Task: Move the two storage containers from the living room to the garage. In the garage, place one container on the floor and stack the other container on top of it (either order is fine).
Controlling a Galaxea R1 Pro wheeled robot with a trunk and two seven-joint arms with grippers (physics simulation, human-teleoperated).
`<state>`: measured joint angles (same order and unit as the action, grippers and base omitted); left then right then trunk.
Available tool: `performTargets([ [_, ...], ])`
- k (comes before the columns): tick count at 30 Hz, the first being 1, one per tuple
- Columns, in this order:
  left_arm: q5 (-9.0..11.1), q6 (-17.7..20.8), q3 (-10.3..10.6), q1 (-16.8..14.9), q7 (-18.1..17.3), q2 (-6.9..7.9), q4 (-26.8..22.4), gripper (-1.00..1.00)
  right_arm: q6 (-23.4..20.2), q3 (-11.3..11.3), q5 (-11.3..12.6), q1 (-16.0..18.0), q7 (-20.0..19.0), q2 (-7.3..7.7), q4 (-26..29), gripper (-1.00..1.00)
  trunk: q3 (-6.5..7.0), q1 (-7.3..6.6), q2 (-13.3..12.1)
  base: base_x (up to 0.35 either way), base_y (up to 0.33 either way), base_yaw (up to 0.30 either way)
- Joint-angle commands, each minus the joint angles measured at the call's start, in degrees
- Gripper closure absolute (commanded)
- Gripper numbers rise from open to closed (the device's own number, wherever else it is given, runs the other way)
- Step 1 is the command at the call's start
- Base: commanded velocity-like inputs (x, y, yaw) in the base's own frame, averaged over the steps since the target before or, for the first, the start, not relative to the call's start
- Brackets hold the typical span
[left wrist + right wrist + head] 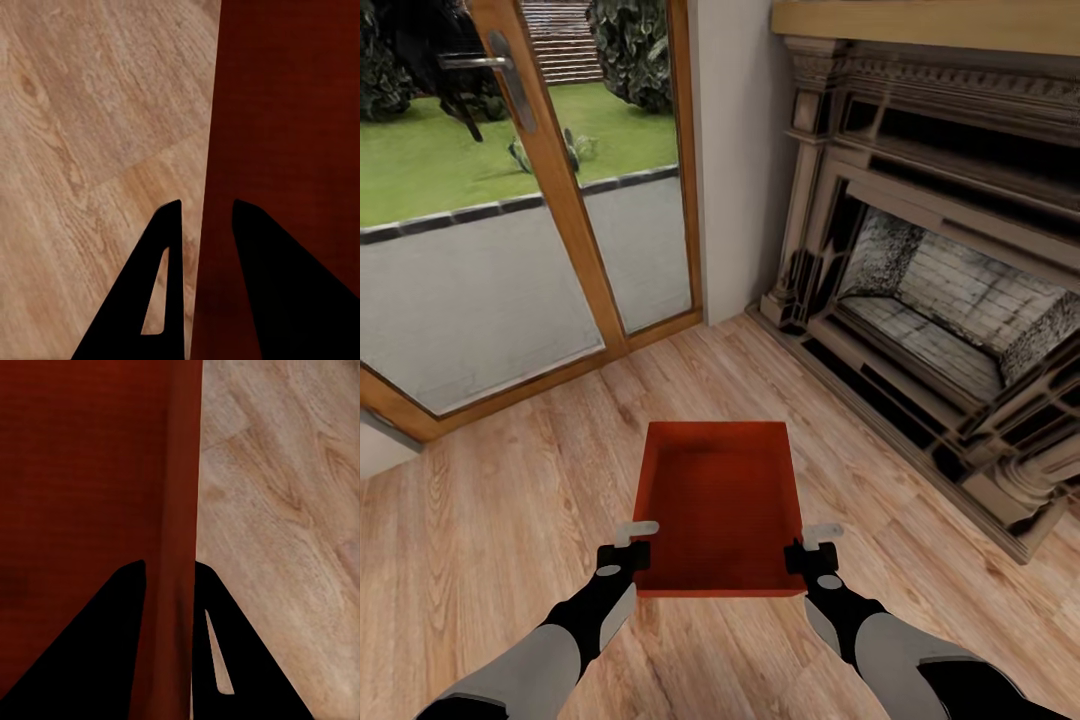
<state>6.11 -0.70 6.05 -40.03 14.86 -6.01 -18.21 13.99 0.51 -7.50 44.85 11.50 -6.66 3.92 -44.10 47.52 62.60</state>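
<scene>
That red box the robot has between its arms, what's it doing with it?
The robot is holding an orange-red storage container with both arms. Its left gripper pinches the container's left wall and its right gripper pinches the right wall; each wrist view shows a wall running between the two fingers. The container is open-topped and looks empty. This is on a light wood plank floor, with a glass door ahead to the left and a fireplace to the right.
</scene>
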Motion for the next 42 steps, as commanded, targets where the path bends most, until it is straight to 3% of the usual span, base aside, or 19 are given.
performTargets([
  [1,-0.6,-1.5,-1.0,-0.1,0.7,-0.01,-0.2,1.00,0.0,-2.1,-0.2,0.0,0.5,-0.11,-0.2,1.00,0.06,0.00,0.0,0.000,0.000,0.000],
  [42,-0.6,-2.6,-1.0,-0.1,0.7,0.05,-0.1,1.00,0.0,-2.2,-0.2,0.0,0.5,-0.11,-0.2,1.00,3.86,0.00,0.0,0.000,0.000,0.000],
])
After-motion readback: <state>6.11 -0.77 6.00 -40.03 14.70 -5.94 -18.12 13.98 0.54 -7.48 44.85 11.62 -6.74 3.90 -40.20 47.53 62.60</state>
